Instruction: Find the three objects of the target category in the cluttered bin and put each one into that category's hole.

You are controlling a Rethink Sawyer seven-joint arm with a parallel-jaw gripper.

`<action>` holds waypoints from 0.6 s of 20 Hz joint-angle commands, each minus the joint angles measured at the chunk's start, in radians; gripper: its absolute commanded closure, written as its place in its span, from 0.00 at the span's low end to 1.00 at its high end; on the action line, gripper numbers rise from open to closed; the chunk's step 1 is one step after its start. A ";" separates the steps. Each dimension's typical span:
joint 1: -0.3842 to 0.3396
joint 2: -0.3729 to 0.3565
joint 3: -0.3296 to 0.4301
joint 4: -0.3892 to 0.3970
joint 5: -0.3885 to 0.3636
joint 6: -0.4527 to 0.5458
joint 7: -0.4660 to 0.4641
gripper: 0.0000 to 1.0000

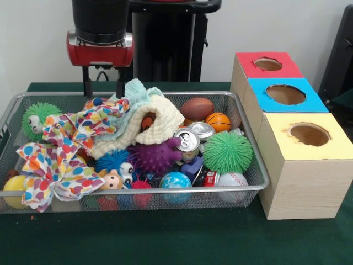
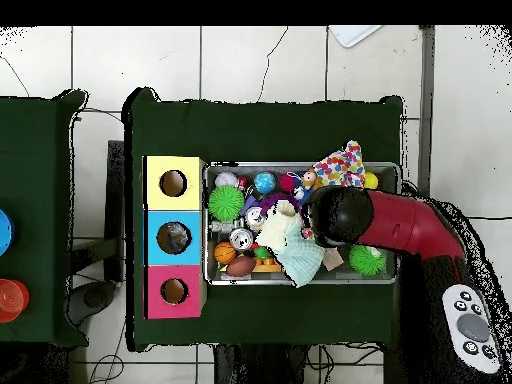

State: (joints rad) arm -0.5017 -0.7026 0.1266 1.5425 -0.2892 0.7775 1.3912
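Here the bin (image 1: pixel 251 182) brims with balls, cans (image 1: pixel 188 141) and cloths (no bags showing); the gripper (image 1: pixel 103 85) hangs spread, empty.

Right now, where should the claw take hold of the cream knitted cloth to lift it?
Pinch the raised fold at the top of the cream knitted cloth, coming straight down: it drapes in a hump, and the purple spiky ball crowds its lower edge.
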 commanded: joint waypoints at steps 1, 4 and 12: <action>0.032 -0.029 0.096 -0.018 -0.035 0.149 -0.112 0.00; 0.024 -0.047 0.140 0.065 0.067 0.091 -0.020 0.00; 0.088 0.001 0.149 0.073 0.126 -0.040 0.110 0.00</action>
State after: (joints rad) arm -0.4427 -0.7483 0.1811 1.5584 -0.1986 0.7794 1.3912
